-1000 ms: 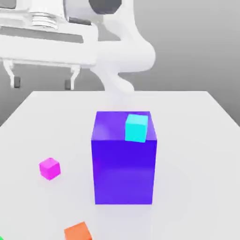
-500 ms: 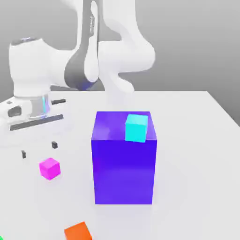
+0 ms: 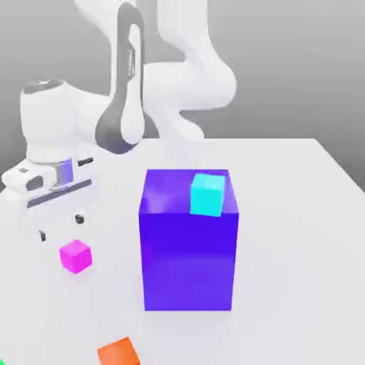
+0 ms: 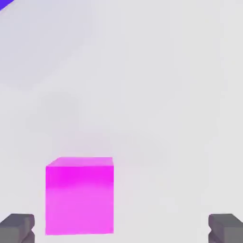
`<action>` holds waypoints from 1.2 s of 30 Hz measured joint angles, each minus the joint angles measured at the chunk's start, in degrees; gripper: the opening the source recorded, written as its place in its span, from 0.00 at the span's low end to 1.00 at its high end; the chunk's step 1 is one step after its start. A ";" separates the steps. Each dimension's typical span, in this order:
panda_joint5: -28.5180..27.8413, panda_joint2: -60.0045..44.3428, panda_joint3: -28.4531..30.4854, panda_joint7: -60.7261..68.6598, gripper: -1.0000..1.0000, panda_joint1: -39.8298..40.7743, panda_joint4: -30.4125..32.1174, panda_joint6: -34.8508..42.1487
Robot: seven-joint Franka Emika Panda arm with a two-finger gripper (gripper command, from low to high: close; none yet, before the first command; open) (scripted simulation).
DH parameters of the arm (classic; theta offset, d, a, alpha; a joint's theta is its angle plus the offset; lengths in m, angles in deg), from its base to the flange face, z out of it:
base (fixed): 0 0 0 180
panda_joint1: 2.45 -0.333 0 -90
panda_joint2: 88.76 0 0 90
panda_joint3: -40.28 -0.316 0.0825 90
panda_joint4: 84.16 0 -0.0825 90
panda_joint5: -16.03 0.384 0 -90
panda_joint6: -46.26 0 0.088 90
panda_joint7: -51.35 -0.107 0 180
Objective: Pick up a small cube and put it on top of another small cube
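The gripper (image 3: pixel 61 227) hangs above the white table (image 3: pixel 299 214), jaws spread wide apart and holding nothing; its dark fingertips (image 4: pixel 16 227) flank open space in the hand view. The small magenta cube (image 3: pixel 75 256) rests on the table just below the gripper, at roughly 9 o'clock from the large purple-blue block (image 3: pixel 189 249), apart from it; a cyan cube (image 3: pixel 207 194) sits on the block's top face; an orange cube (image 3: pixel 118 352) lies at 7 o'clock from the block.

The small cube (image 3: pixel 75 256) is looking smooth and slightly glossy — plain magenta. The purple-blue block (image 3: pixel 189 242) is showing a faint gloss, the white table (image 3: pixel 299 235) too.
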State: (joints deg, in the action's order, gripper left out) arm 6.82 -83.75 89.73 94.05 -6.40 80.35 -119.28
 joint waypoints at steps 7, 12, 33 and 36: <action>7.42 -1.51 1.73 5.14 0.50 -3.54 -0.65 -1.66; 21.69 -5.08 1.63 15.27 0.50 -7.10 -1.21 -3.05; 69.00 -23.41 -27.29 51.34 0.00 11.52 -6.31 -6.23; 68.20 -22.87 -26.52 50.61 0.00 10.90 -6.17 -5.98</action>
State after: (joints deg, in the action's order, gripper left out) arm 75.02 -106.62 63.20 144.66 4.51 74.19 -125.26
